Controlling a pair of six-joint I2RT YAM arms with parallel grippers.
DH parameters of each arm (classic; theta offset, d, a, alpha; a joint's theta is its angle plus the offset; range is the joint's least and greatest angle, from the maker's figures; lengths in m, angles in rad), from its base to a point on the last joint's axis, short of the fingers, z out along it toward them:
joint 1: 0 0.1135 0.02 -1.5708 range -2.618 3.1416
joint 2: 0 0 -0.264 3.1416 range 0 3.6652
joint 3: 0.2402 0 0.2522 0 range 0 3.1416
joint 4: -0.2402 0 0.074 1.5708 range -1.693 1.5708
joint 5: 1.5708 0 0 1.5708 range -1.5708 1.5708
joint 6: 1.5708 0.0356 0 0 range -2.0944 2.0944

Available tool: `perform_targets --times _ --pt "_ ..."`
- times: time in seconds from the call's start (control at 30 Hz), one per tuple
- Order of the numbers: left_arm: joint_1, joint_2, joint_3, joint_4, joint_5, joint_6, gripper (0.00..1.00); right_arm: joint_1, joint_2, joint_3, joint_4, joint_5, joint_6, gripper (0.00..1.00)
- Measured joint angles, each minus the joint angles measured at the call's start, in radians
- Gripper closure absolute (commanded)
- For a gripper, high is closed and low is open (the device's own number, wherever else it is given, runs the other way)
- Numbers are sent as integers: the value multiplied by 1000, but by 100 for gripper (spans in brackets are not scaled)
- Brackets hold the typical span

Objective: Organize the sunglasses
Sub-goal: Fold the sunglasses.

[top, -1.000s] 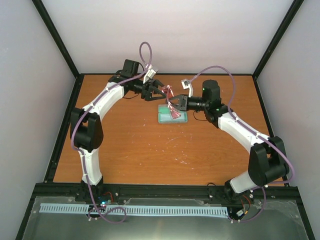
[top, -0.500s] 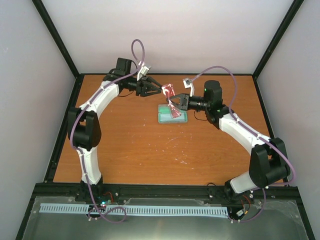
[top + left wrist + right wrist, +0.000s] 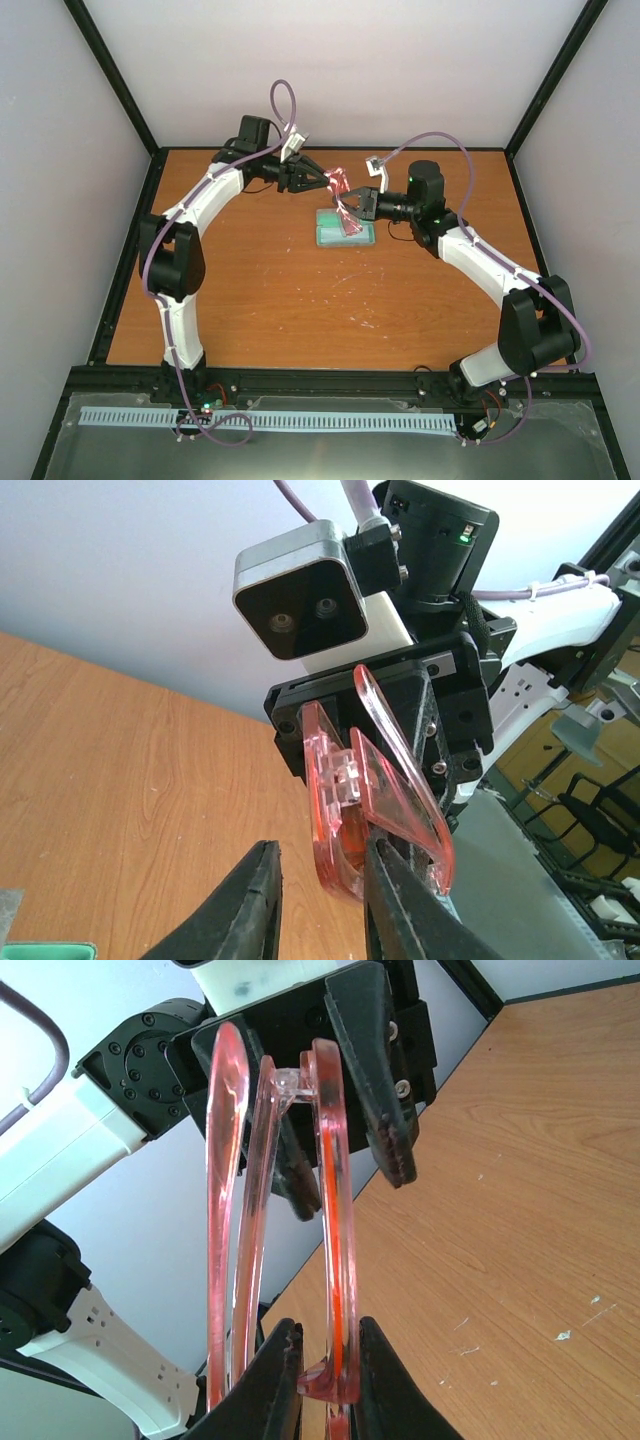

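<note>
Orange-brown wood forms the surface (image 3: 260,300), and on it lies the open, green-lined case (image 3: 332,236). Above the case the right tool (image 3: 325,1345) is clamped on the sunglasses (image 3: 330,1210), holding them in the air. The left tool (image 3: 320,865) has its fingers apart, straddling the thin pink frame. If the left closes off-centre, or both arms pull at once, the slim frame could twist, slip free and drop beside the case.

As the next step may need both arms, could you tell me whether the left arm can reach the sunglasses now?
Probably yes: the open left end effector sits right at the sunglasses, which the right end effector holds up, nothing between.
</note>
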Motion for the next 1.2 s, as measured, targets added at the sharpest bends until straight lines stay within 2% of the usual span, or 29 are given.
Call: perform_targets --times 0.23,0.4,0.43,0.57,0.67,0.8,1.2 --pt "-11 3 8 8 6 -6 99 -1 2 1 -2 1 -5 87" --pt "-10 3 15 -14 18 -21 99 -1 2 1 -2 3 -35 85" --pt "-10 3 15 -15 18 -21 100 -1 2 1 -3 3 -37 81" --pt "-11 3 17 -13 23 -17 99 -1 3 4 -19 7 -32 56" --pt "-11 3 19 -14 25 -9 100 -1 8 24 -64 10 -47 50" --pt "-11 3 26 -38 26 16 99 -10 18 70 -144 10 -89 47" --pt "-11 23 59 -143 13 104 99 -58 41 183 -396 -34 -272 48"
